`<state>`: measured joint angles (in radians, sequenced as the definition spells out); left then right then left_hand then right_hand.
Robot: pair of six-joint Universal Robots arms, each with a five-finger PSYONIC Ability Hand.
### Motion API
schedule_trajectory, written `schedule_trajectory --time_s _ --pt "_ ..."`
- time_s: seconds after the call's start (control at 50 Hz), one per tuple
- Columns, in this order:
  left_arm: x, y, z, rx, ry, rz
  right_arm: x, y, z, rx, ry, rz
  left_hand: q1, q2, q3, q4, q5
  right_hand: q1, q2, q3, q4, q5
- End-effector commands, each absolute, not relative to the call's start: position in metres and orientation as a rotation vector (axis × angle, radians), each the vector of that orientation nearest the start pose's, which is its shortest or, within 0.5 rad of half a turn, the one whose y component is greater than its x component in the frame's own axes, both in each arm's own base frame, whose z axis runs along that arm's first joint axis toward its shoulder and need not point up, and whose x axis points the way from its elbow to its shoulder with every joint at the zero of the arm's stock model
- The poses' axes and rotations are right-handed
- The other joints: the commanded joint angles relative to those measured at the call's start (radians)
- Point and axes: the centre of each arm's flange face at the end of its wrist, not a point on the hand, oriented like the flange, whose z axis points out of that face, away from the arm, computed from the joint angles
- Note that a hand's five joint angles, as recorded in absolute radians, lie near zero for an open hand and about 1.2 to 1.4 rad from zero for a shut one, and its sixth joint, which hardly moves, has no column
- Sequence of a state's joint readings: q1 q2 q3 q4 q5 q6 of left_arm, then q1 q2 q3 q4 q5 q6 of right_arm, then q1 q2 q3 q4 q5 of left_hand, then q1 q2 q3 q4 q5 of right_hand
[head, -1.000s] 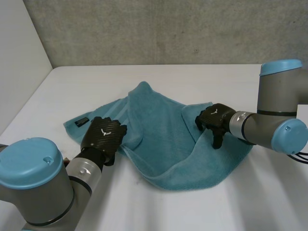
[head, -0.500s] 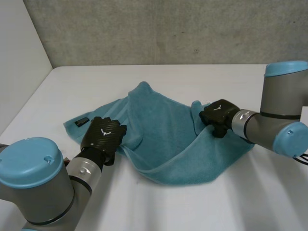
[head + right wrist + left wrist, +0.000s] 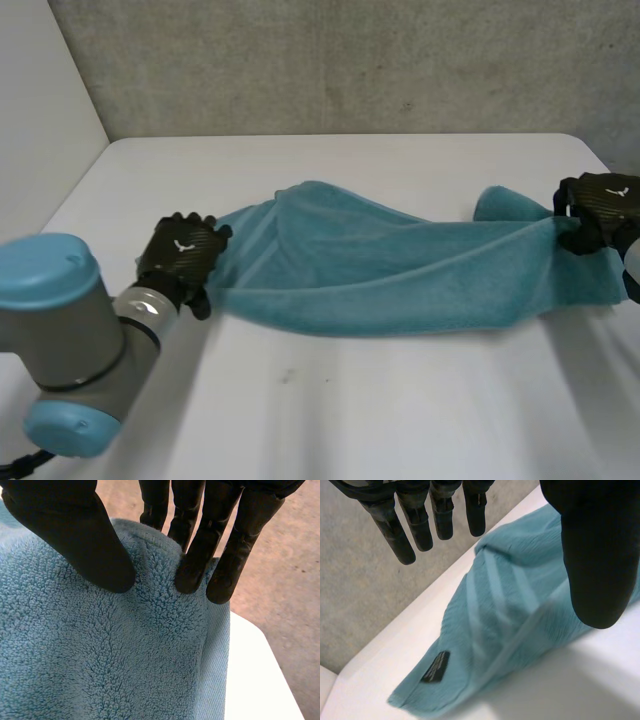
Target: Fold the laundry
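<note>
Nearest, the white table [image 3: 350, 410] lies bare in front of the left arm [image 3: 70, 340]. That arm ends in the left hand [image 3: 180, 252], which sits over one end of the teal towel [image 3: 380, 285]. In its wrist view the fingers are straight and spread well away from the thumb, with nothing clasped. The towel's corner and its small black label [image 3: 435, 666] lie on the table just beyond the fingertips. From that hand the towel runs as a long, loosely gathered band across to the right hand [image 3: 600, 205]. It rests on the table along most of its length and rises slightly at the right hand's end. There the fingers [image 3: 192, 565] and thumb press toward each other into a ridge of thick terry, pinching the far end. The cloth looks soft, light and limp. It will likely sag and bunch wherever it is unsupported, though the looped pile should give good grip and nothing in it is fragile. The best holds are probably the corners and the flat woven hem by the label, where the fabric is thinner and easier to pinch. Beyond the table stands a grey wall [image 3: 350, 60].
</note>
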<state>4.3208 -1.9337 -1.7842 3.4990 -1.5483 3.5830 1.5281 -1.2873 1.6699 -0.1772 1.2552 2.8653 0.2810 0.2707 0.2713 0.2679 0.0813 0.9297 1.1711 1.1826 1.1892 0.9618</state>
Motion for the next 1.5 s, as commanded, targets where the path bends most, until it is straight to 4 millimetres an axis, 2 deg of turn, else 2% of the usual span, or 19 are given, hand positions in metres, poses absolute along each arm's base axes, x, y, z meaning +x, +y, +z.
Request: schedule_trajectory --time_s 0.02,0.06,0.18,0.5,0.74,1.06,1.1,1.12,1.18,1.2,1.22,1.28,1.3,1.38,1.4,1.44,1.46,1.48,1.5 --pt "-0.224 -0.278 0.159 1.022 2.323 -1.910 0.141 -0.347 0.194 -0.576 2.357 -1.951 -0.003 0.007 0.007 0.010 0.022 0.467 0.225 0.214 0.207 0.260" --pt "-0.219 -0.281 0.159 1.016 2.341 -1.901 0.139 -0.352 0.182 -0.579 2.386 -1.921 0.003 0.013 0.013 0.016 0.028 0.467 0.225 0.214 0.207 0.260" --pt "-0.205 -0.295 0.153 0.981 2.371 -1.886 0.135 -0.357 0.178 -0.564 2.419 -1.917 0.062 0.072 0.071 0.075 0.087 0.467 0.225 0.214 0.207 0.260" --pt "-0.207 -0.325 0.119 0.987 2.415 -1.830 0.134 -0.357 0.178 -0.556 2.433 -1.919 0.249 0.260 0.259 0.263 0.275 0.467 0.225 0.214 0.207 0.260" --pt "-0.208 -0.336 0.113 0.983 2.416 -1.835 0.136 -0.356 0.177 -0.564 2.432 -1.911 0.534 0.544 0.544 0.547 0.559 0.467 0.225 0.214 0.207 0.260" --pt "-0.209 -0.343 0.104 0.986 2.424 -1.824 0.137 -0.355 0.176 -0.566 2.432 -1.905 0.696 0.706 0.706 0.709 0.721 0.467 0.225 0.214 0.207 0.260" --pt "-0.209 -0.345 0.104 0.986 2.421 -1.825 0.137 -0.355 0.176 -0.563 2.435 -1.904 0.883 0.893 0.892 0.896 0.908 0.467 0.225 0.214 0.207 0.260" --pt "-0.209 -0.346 0.104 0.987 2.416 -1.828 0.137 -0.355 0.176 -0.563 2.435 -1.904 1.096 1.106 1.106 1.109 1.121 0.467 0.225 0.214 0.207 0.260" --pt "-0.209 -0.347 0.109 0.979 2.391 -1.834 0.137 -0.354 0.182 -0.560 2.428 -1.918 1.115 1.126 1.125 1.128 1.140 0.467 0.225 0.214 0.207 0.260" --pt "-0.209 -0.347 0.112 0.977 2.381 -1.843 0.137 -0.354 0.182 -0.560 2.428 -1.918 1.115 1.126 1.125 1.128 1.140 0.467 0.225 0.214 0.207 0.260" --pt "-0.209 -0.348 0.123 0.967 2.349 -1.873 0.135 -0.351 0.199 -0.556 2.407 -1.960 1.115 1.126 1.125 1.128 1.140 0.467 0.225 0.214 0.207 0.260" --pt "-0.204 -0.346 0.166 0.880 2.240 -1.972 0.134 -0.347 0.214 -0.557 2.389 -1.994 1.115 1.126 1.125 1.128 1.140 0.467 0.225 0.214 0.207 0.260" --pt "-0.202 -0.344 0.175 0.857 2.215 -1.990 0.135 -0.342 0.230 -0.560 2.366 -2.028 1.115 1.126 1.125 1.128 1.140 0.467 0.225 0.214 0.207 0.260" --pt "-0.198 -0.325 0.214 0.812 2.113 -2.073 0.136 -0.321 0.287 -0.593 2.309 -2.122 1.115 1.126 1.125 1.128 1.140 0.467 0.225 0.214 0.207 0.260" --pt "-0.196 -0.315 0.240 0.790 2.040 -2.140 0.137 -0.316 0.297 -0.607 2.298 -2.132 1.115 1.126 1.125 1.128 1.140 0.467 0.225 0.214 0.207 0.260" --pt "-0.194 -0.303 0.264 0.764 1.968 -2.204 0.137 -0.306 0.317 -0.630 2.286 -2.155 1.115 1.126 1.125 1.128 1.140 0.467 0.225 0.214 0.207 0.260" --pt "-0.193 -0.297 0.275 0.753 1.932 -2.239 0.134 -0.297 0.335 -0.644 2.286 -2.185 1.115 1.126 1.125 1.128 1.140 0.467 0.225 0.214 0.207 0.260" --pt "-0.191 -0.285 0.296 0.725 1.866 -2.304 0.132 -0.293 0.343 -0.654 2.288 -2.204 1.115 1.126 1.125 1.128 1.140 0.467 0.225 0.214 0.207 0.260" --pt "-0.191 -0.279 0.306 0.712 1.834 -2.340 0.131 -0.289 0.350 -0.674 2.294 -2.216 1.115 1.126 1.125 1.128 1.140 0.467 0.225 0.214 0.207 0.260"
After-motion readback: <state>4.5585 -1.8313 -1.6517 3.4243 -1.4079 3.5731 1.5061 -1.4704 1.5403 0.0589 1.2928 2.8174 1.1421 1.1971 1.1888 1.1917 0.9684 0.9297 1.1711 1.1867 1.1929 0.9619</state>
